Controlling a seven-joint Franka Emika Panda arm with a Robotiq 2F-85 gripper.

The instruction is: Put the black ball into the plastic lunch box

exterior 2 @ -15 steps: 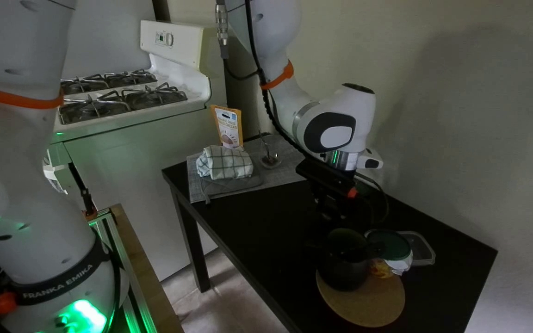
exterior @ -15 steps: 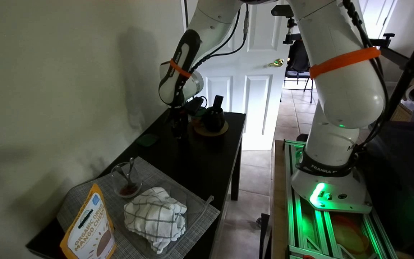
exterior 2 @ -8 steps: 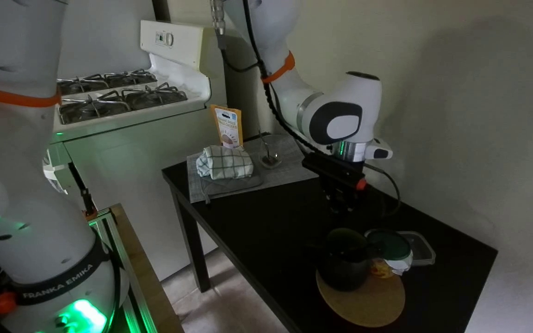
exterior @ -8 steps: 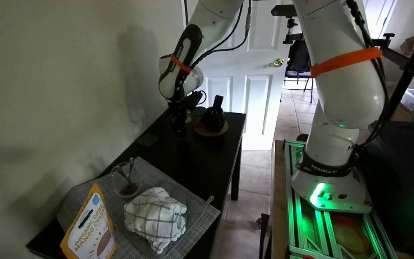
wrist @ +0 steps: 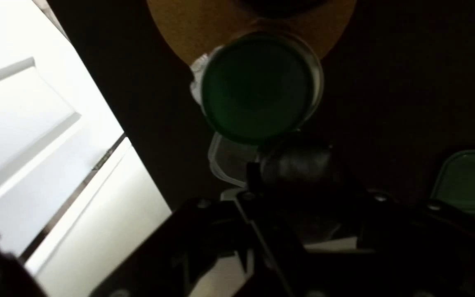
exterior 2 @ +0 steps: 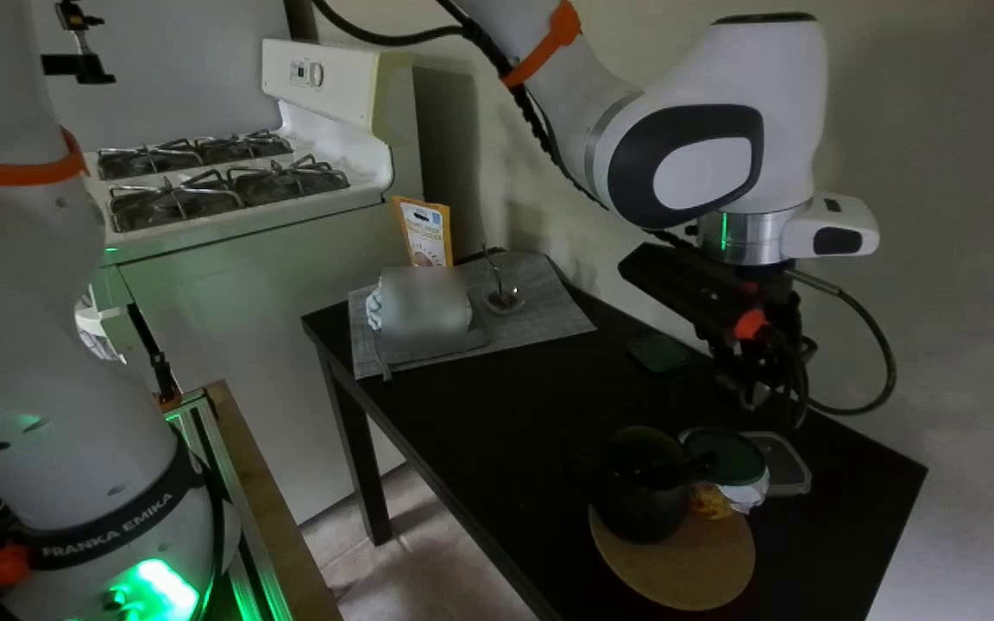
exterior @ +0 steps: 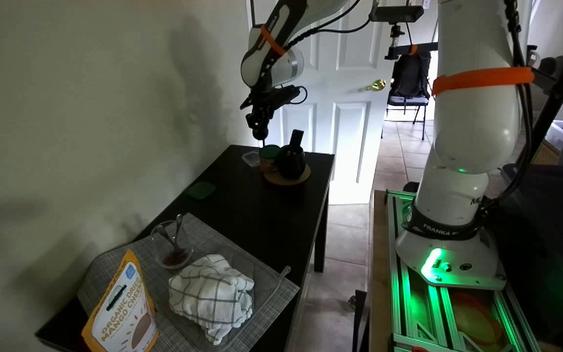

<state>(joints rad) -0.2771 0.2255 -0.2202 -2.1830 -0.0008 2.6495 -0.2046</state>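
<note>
The plastic lunch box appears as a shallow clear container on the black table beside a green-lidded jar, in both exterior views point(exterior: 251, 159) point(exterior 2: 786, 466). In the wrist view the box point(wrist: 231, 159) is partly hidden by the jar lid and the gripper. The black ball point(wrist: 297, 161) sits between the fingers in the wrist view, and its round dark shape point(exterior: 260, 133) shows at the fingertips in an exterior view. My gripper point(exterior: 260, 128) is shut on the ball and holds it in the air above the table's far end, near the box. The picture at the fingers is very dark.
The green-lidded jar point(exterior 2: 728, 457) touches the box's side. A black pot with a handle sticking up point(exterior 2: 645, 492) stands on a round tan board point(exterior 2: 678, 569). A green lid point(exterior: 201, 190) lies near the wall. A towel point(exterior: 210, 293) and snack pouch point(exterior: 125, 313) sit at the opposite end.
My gripper has risen from near the tabletop and moved toward the door end of the table with the ball. The clear box and the green lid are now uncovered in the exterior views.
</note>
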